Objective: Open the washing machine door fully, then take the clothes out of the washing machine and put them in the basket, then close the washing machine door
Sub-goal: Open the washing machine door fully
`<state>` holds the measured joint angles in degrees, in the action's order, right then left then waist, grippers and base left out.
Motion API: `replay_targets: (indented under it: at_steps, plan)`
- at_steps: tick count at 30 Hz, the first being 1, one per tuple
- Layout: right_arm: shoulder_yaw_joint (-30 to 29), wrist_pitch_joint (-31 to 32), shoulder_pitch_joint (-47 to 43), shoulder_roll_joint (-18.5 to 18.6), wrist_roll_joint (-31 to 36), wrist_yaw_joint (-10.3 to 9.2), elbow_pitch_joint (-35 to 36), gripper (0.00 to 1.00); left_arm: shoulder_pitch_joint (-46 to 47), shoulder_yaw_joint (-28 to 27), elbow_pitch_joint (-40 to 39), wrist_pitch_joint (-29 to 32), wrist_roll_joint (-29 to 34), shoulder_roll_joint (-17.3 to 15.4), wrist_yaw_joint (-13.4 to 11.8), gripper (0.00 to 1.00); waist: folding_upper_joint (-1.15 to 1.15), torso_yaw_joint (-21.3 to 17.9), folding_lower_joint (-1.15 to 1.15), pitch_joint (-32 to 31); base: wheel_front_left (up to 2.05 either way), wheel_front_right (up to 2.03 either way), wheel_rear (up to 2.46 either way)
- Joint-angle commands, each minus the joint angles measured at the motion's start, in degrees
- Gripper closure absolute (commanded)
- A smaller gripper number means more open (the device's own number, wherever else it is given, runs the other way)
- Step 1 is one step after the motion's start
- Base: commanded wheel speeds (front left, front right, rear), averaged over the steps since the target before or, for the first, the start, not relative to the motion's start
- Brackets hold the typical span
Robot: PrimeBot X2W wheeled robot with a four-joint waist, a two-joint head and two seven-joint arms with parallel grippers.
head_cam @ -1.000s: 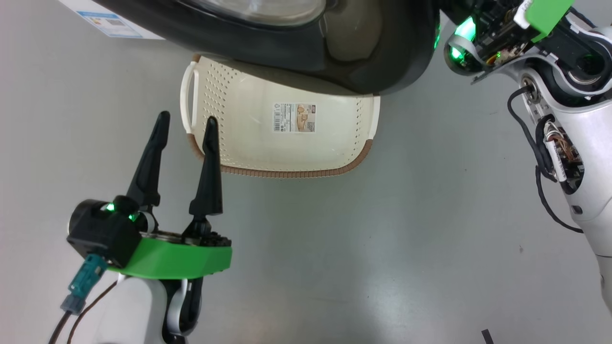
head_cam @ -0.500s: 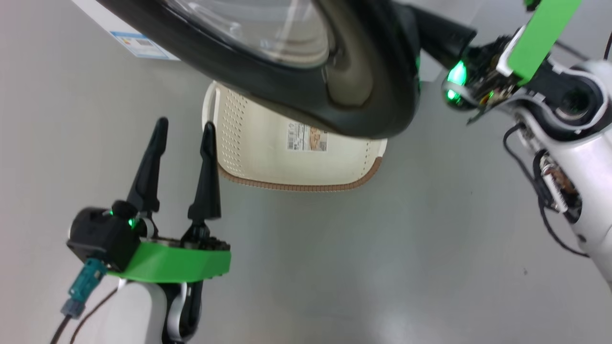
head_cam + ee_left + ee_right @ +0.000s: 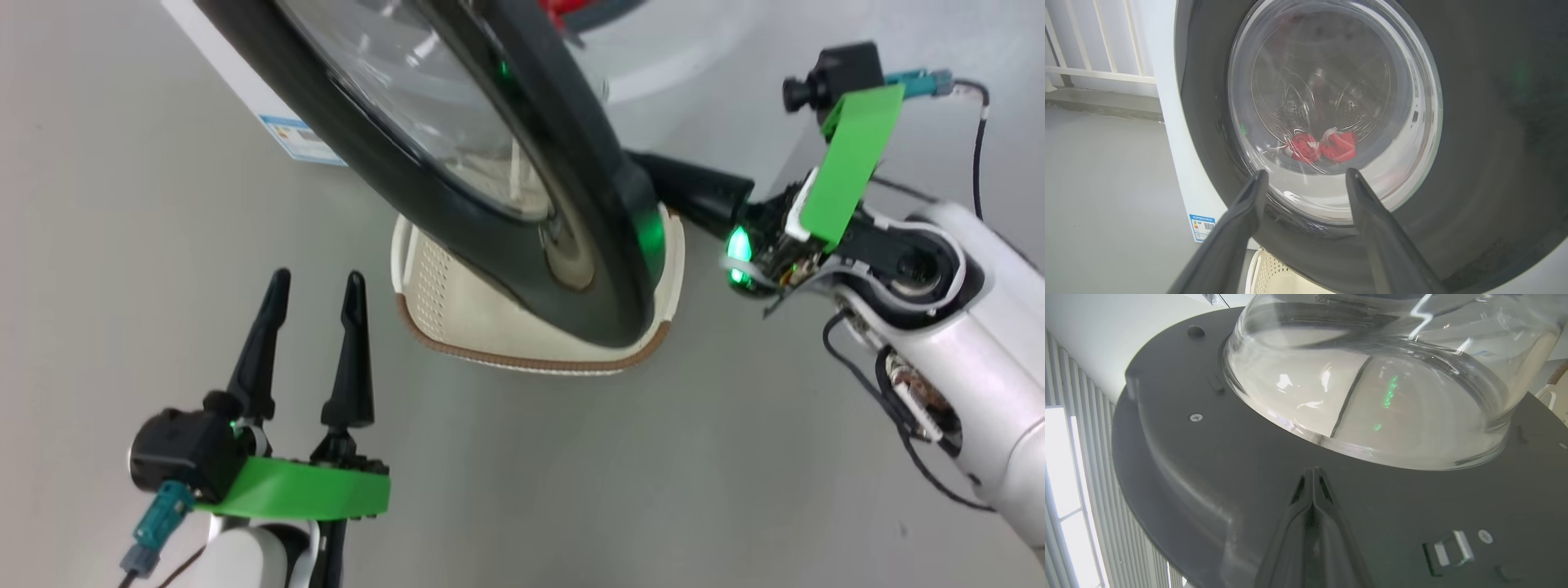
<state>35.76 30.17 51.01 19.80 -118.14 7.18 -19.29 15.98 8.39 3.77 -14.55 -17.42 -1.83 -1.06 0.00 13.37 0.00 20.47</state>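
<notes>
- half open, i'd say. door [image 3: 441, 163] stands edge-on to the head cam, swung out from the washer [image 3: 1167, 122]. its plane runs from upper left down to lower right, right above the basket [image 3: 531, 362] on the floor.
- which claw's on it?
- right gripper [image 3: 1313, 477]. fingers pressed together with nothing between them, tips up against the grey inner face just below the glass bowl. looks like touching. the latch hook [image 3: 1447, 547] is close by, so it's out near the free edge, which is good for leverage.
- and the other one?
- left gripper [image 3: 317, 278] hangs with its fingers spread, empty, on the outer side of the door and well apart from it. right arm is the nearer one by far. my guess is the next push goes from the inner face outward, toward the robot's left.
- clothes?
- red bundle [image 3: 1327, 147] low in the drum, seen through the glass.
- any writing?
- small blue label [image 3: 1202, 226] at the washer's lower corner, too small to read.
</notes>
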Motion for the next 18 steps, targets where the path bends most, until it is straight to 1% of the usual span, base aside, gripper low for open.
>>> replay_targets:
  at_steps: [1, 8, 18]
  plan:
    - [0.69, 0.02, -2.02, -0.83, -0.64, 0.31, 2.22, 1.00, -1.11, -2.10, -1.17, -0.45, 0.07, -1.05, -0.39, 0.00, 0.00, 1.76, 0.00, -2.61, 0.00, 0.00, 0.00]
    - [3.93, -0.71, -6.33, -0.53, -2.37, 0.31, 3.44, 1.00, -4.54, -2.54, 0.03, -0.45, 0.18, -1.05, -0.50, 0.00, 0.00, 3.87, 0.00, -7.95, 0.00, 0.00, 0.00]
    - [8.76, -1.12, -10.47, -2.69, -3.38, 0.31, 2.21, 1.00, -7.82, -2.98, 2.49, -0.45, 1.26, -1.05, -0.01, 0.00, 0.00, 6.88, 0.00, -14.19, 0.00, 0.00, 0.00]
